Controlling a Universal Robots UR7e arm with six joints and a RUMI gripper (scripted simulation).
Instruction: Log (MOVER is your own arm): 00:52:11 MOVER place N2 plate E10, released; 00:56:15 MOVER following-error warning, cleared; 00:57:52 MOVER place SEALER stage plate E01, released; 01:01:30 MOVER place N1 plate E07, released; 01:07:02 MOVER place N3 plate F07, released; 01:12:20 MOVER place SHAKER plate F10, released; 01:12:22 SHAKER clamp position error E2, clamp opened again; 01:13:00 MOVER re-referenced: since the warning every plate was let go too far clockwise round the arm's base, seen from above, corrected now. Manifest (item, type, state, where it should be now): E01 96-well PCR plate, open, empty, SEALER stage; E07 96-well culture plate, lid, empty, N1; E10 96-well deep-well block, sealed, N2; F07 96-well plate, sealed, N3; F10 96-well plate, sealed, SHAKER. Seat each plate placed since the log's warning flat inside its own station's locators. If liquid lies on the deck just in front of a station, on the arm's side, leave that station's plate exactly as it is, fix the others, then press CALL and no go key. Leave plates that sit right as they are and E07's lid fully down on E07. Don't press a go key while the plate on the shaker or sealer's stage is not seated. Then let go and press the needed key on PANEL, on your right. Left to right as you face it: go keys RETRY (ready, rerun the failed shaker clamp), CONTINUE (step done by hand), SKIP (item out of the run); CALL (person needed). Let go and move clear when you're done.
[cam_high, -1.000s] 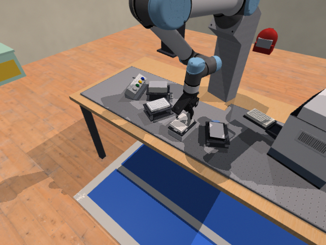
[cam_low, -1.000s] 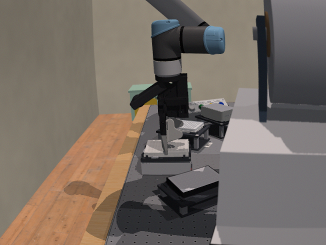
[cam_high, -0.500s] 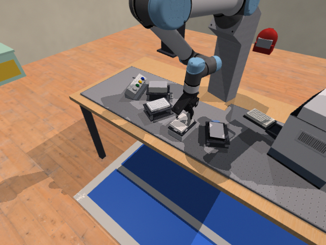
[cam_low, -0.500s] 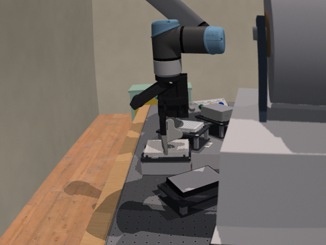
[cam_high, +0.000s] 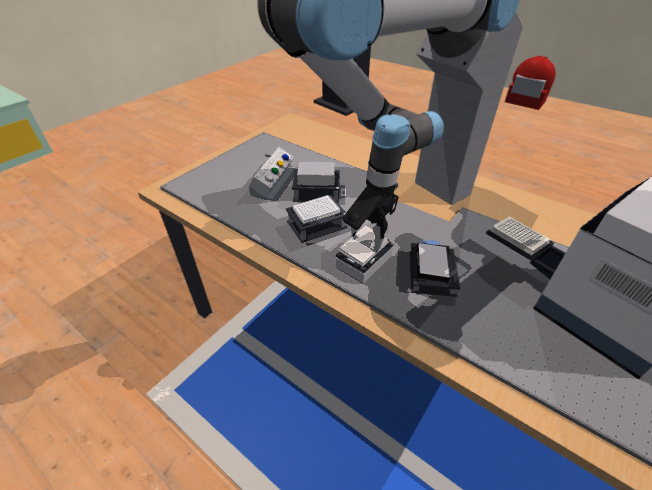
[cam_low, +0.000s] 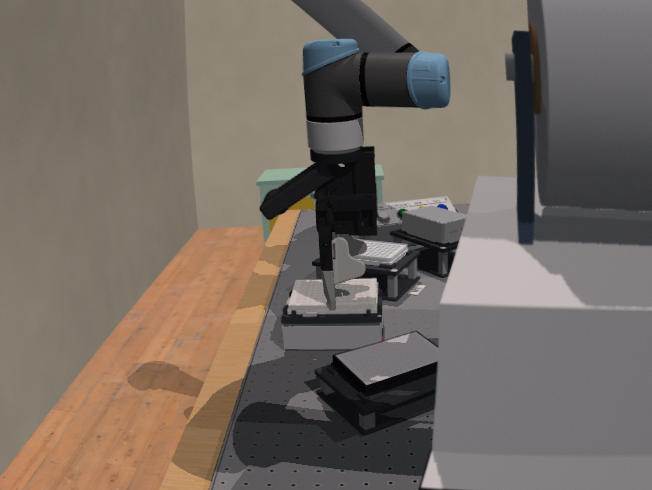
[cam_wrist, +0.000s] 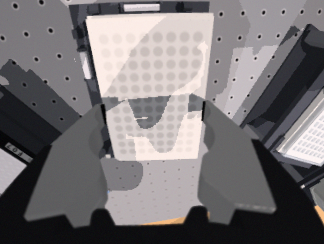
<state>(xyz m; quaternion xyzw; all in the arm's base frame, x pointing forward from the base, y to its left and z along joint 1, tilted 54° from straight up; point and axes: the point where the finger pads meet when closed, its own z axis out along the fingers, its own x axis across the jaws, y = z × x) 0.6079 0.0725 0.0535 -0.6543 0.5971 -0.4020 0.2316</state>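
My gripper (cam_high: 372, 233) is shut on the sealed white plate (cam_high: 358, 247) that lies on the shaker's light grey box (cam_high: 358, 271) near the table's front edge. In the wrist view the two fingers press the plate's long sides (cam_wrist: 150, 85) near its near end. The plate sits a little askew in the shaker's dark frame. From the side, the fingers (cam_low: 336, 287) reach down onto the plate (cam_low: 333, 296). The key panel (cam_high: 271, 173) stands at the deck's left end.
A grey deep-well block (cam_high: 316, 176) and a white well plate (cam_high: 316, 209) sit on nests left of the shaker. A dark sealed plate (cam_high: 434, 261) lies crooked on a nest to the right, with a small blue patch (cam_high: 430, 242) behind it. An open plate (cam_high: 520, 234) lies on the sealer's stage.
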